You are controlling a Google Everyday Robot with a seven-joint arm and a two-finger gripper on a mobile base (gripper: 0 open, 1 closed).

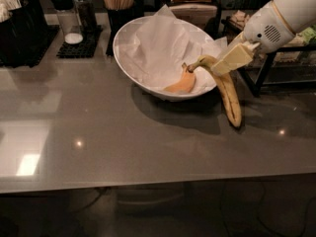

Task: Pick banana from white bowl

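end effector clamped on banana near stem | banana hangs beyond white bowl right rim

Glossy grey counter, light glints; dark wire rack right.

Looks polished and glossy on the bench, catching lamp glints at lower left. Seems smooth on the white bowl, matt and crumpled on its paper lining. Appears as matt cream plastic on the gripper, upper right, clamped on the waxy, speckled banana.
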